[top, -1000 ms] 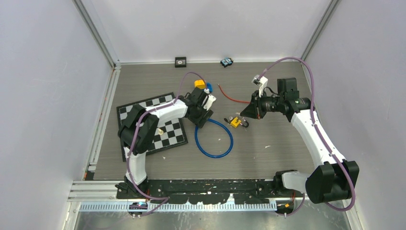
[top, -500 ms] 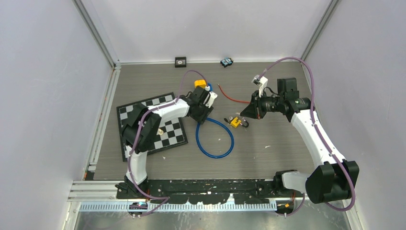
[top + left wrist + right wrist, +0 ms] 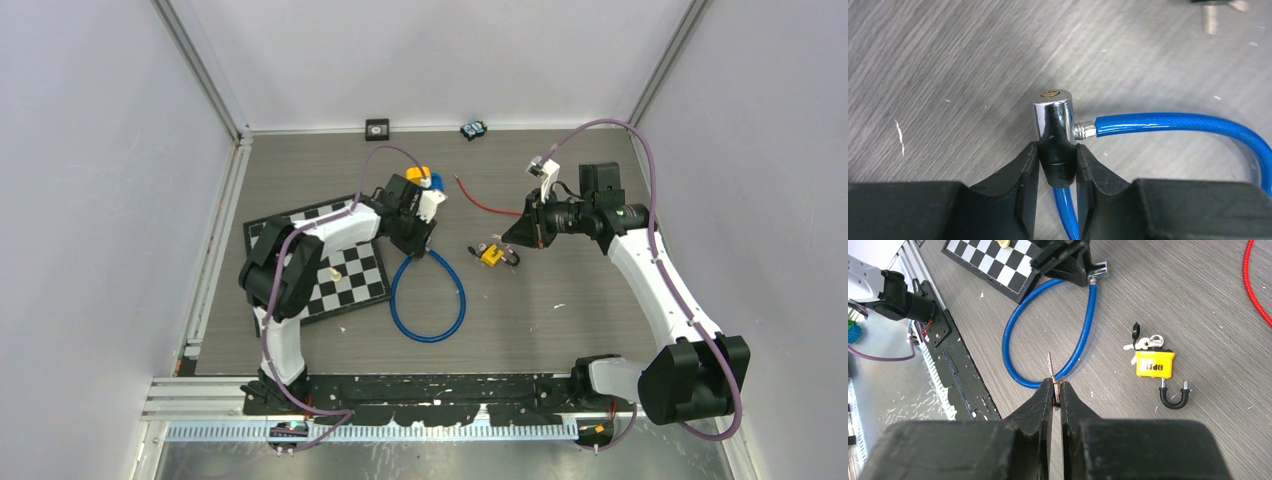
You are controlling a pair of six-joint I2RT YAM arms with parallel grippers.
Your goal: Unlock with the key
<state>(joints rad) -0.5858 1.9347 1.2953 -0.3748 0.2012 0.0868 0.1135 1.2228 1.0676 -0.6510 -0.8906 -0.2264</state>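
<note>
A blue cable lock (image 3: 459,300) lies looped on the table. Its chrome and black cylinder (image 3: 1052,120) stands between the pads of my left gripper (image 3: 1058,150), which is shut on the black lower part. The brass keyhole (image 3: 1049,92) is in sight of the wrist camera. My right gripper (image 3: 1057,387) is shut on a thin key (image 3: 1050,367), whose blade points out toward the cable loop (image 3: 1083,335). In the top view the right gripper (image 3: 515,237) hovers right of the loop, apart from the cylinder.
A yellow padlock (image 3: 1154,363) with keys in it lies with its black shackle (image 3: 1174,399) open. A chessboard (image 3: 320,260) with a pawn (image 3: 334,272) sits at left. A red wire (image 3: 490,203) and an orange and blue piece (image 3: 418,174) lie behind.
My left gripper has closed on the lock cylinder and shifted back and left, dragging the blue loop leftward. The right arm has not moved.
</note>
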